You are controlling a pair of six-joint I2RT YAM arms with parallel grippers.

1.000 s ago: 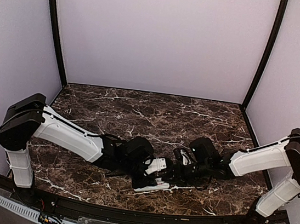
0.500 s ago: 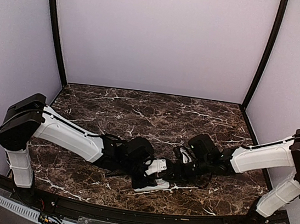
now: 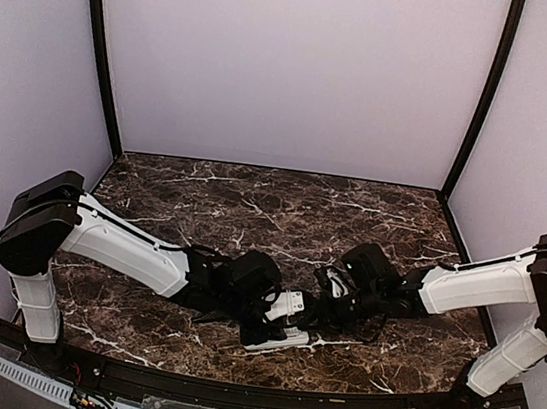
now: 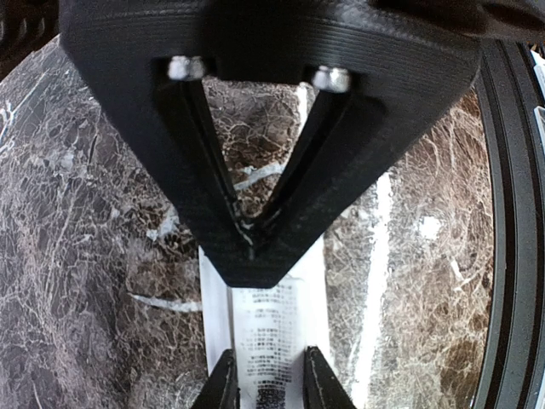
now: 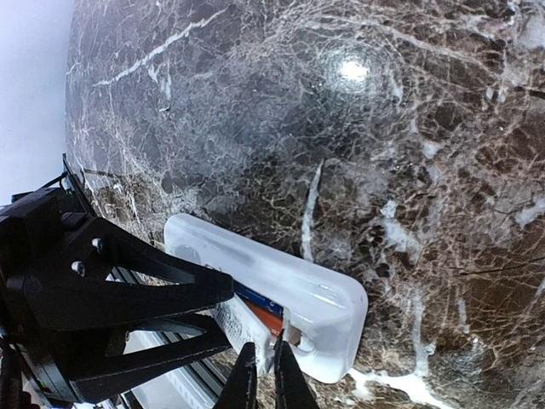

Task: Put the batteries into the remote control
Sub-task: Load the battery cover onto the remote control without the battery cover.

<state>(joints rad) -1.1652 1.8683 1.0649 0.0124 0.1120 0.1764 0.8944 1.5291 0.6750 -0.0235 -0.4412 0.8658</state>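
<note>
The white remote control (image 5: 294, 285) lies on the dark marble bench (image 3: 204, 195) near its front edge, between the 2 arms, with its back turned up; in the left wrist view a printed label shows on that face; the left gripper (image 4: 271, 388) is closed on the remote control, 1 finger (image 4: 223, 385) against each side of the narrow white labelled piece over its middle, inside the handset's long edges; in the right wrist view the battery compartment stands open at the end nearer the right arm, and 1 orange-red battery (image 5: 266, 313) with a blue band lies inside it, partly hidden by the compartment wall; the right gripper (image 5: 264, 383) hangs right at that opening with its fingers drawn in to a slim gap, nothing visible between them, the tips just beside the battery; whether they touch it I cannot tell; from the top view both wrists meet low over the remote control, close together.
</note>
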